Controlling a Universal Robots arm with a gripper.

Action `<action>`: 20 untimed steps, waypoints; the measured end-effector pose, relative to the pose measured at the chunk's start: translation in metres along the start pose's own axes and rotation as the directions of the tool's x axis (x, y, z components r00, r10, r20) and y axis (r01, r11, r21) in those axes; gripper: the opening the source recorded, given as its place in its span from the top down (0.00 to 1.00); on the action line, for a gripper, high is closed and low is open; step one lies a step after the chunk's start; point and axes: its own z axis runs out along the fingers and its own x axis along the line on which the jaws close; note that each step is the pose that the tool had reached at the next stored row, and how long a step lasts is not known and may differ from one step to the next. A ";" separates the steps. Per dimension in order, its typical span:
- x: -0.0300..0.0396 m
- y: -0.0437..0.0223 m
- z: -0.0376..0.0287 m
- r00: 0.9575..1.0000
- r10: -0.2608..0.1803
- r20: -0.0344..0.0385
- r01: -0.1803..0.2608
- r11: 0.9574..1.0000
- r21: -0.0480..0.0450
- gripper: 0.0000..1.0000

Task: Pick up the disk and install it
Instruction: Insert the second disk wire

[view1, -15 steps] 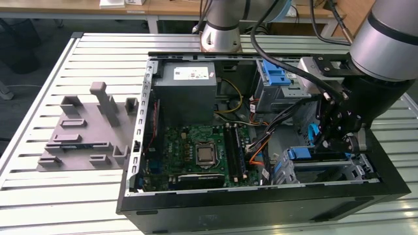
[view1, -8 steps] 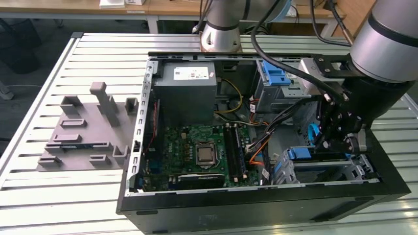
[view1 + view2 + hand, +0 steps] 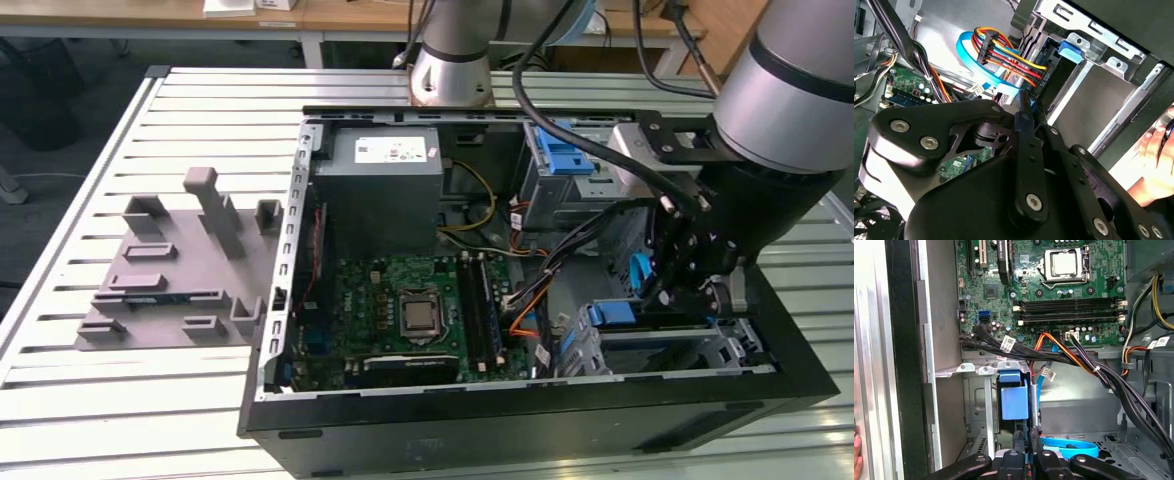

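On the counter (image 3: 80, 400), a slatted silvery metal top, a matte grey moulded fixture plate (image 3: 174, 270) with upright blocks lies toward the exterior view's left edge. Beside it sits the open black steel computer case (image 3: 534, 425). Inside the case are a large grey box with a white sticker (image 3: 380, 180) and a green circuit board (image 3: 400, 310) with a shiny square socket. Then come looping orange, yellow and black cables (image 3: 1079, 357), limp and easy to snag. Farther to the exterior view's right, the black gripper (image 3: 694, 295) reaches into the perforated silver metal bay at the case's near corner. The disk (image 3: 1014, 402) stands in that bay, showing its smooth blue plastic carrier bracket end-on, so the pick-up looks done and the install step is in hand. In the first wrist view the jaws appear drawn close together just beside the bracket, with nothing visibly between them. I cannot tell whether they touch it. I judge that seating the disk calls for a straight push along the bay's rails, clear of the flat blue ribbon (image 3: 1069, 447) and the cable bundle. A person's hand (image 3: 1154, 160) rests outside the case wall.
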 end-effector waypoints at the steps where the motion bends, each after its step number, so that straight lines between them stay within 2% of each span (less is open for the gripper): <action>1: 0.0001 0.0000 0.0001 1.000 0.000 0.000 0.000 1.000 0.000 0.84; 9: 0.0001 0.0000 0.0006 1.000 0.000 0.001 0.000 1.000 0.000 0.83; 10: 0.0001 0.0000 0.0005 1.000 0.000 0.001 0.000 1.000 0.000 0.76; 18: 0.0001 -0.0001 -0.0024 1.000 0.000 0.001 0.000 1.000 0.000 0.75; 19: 0.0001 -0.0001 -0.0029 1.000 0.000 0.001 0.000 1.000 0.000 0.69; 20: 0.0001 -0.0002 -0.0033 1.000 0.000 0.001 0.000 1.000 0.000 0.69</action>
